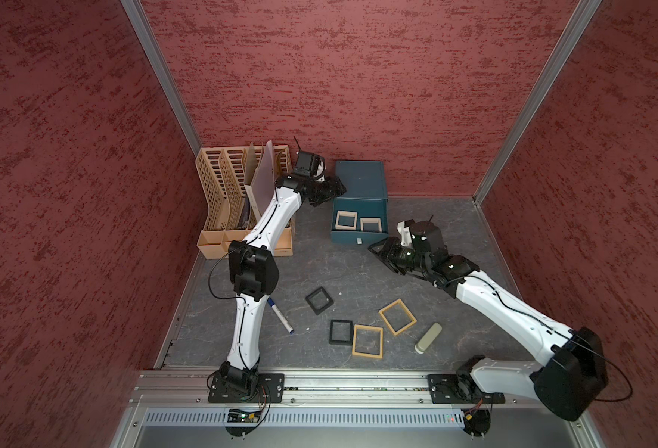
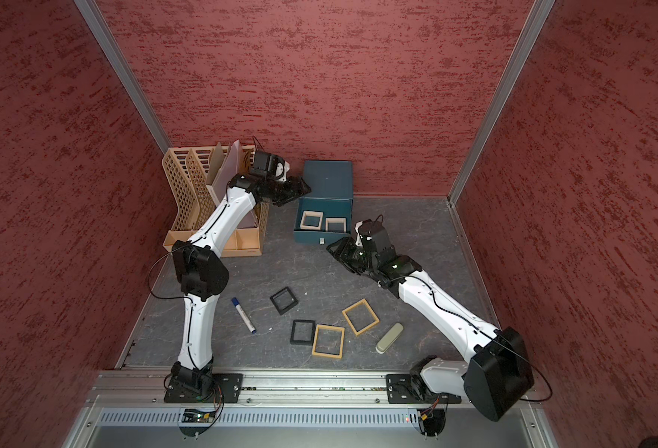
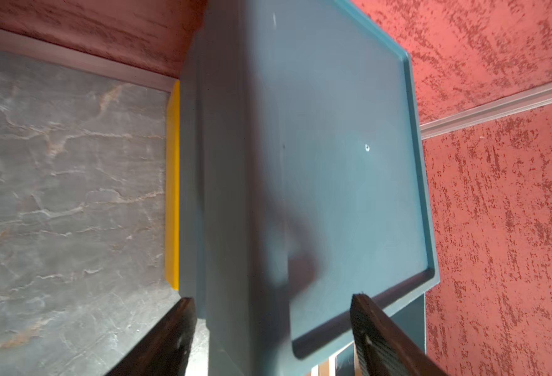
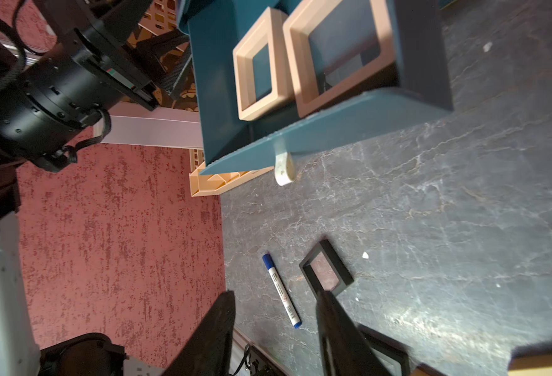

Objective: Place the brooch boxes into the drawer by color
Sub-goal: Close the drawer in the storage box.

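A: Right pincer (image 4: 276, 293), state?
B: Jaws partly apart, nothing between them. It hangs over the surface (image 1: 358, 279), near the silver pull (image 1: 359, 241) of the pulled-out drawer (image 1: 347, 237).
A: Left pincer (image 3: 273, 298)?
B: Jaws wide, straddling the upper side edge of the teal chest (image 1: 360, 178). Whether the fingers press on it, I cannot tell.
A: Position of the brooch boxes?
B: Two beige brooch boxes (image 1: 345, 220) (image 1: 370, 225) lie side by side inside that drawer. Two black brooch boxes (image 1: 319, 300) (image 1: 340, 332) and two tan-yellow brooch boxes (image 1: 397, 317) (image 1: 367, 341) lie flat on the surface nearer the arm bases, between a blue-capped marker (image 1: 281, 316) and a pale green cylinder (image 1: 428, 337). A tan file rack (image 1: 219, 186) stands beside the chest, on the left arm's side.
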You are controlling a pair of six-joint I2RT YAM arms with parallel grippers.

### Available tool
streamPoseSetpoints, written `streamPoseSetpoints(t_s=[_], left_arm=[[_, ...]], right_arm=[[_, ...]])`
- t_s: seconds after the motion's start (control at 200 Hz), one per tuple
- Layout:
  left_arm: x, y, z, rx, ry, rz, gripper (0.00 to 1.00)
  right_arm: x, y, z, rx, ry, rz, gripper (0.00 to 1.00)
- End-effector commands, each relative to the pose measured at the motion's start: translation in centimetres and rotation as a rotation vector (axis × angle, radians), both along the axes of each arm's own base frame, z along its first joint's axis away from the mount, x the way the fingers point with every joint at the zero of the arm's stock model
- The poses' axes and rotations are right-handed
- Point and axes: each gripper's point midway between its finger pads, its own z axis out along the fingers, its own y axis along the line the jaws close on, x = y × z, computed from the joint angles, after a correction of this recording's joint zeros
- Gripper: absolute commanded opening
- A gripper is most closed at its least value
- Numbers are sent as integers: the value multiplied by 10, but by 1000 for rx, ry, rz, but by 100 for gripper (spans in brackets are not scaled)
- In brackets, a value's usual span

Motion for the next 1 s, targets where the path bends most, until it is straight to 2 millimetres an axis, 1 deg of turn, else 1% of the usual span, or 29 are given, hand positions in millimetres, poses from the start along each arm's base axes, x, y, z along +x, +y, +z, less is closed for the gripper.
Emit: streamPoseSetpoints(t_s=[0.0,0.18,0.25,0.381,0.521,0.536,0.541,0.556,0.601,0.736,0.877,0.992], left_arm=[[2,-2,4,2,-32,-14,76],[4,-4,-16,11,3,-19,69],[4,-3,-21,21,13,-13,69],[4,0,-27,32,23,-7,68],[3,1,-32,40,34,-5,68],[3,1,-33,42,35,-3,68],[3,1,-33,42,36,-3,68],[3,1,-33,42,36,-3,68],[2,1,-36,46,41,-4,67],[1,1,-40,55,51,-1,67],[0,0,-44,58,60,-3,67],[0,-1,-45,60,62,-6,66]], right_arm=[[4,7,7,49,-20,5,45],[13,16,-5,116,-4,-11,45],[18,16,-9,151,-2,-42,45],[30,17,-10,236,-30,-108,46],[47,25,-16,309,-21,-151,45],[48,26,-13,321,-26,-152,44],[49,27,-18,318,-17,-154,44],[52,28,-21,321,-12,-159,44],[57,31,-24,338,-9,-171,43],[70,33,-22,382,-32,-213,42],[77,33,-16,430,-58,-242,35],[80,26,-13,457,-77,-287,32]])
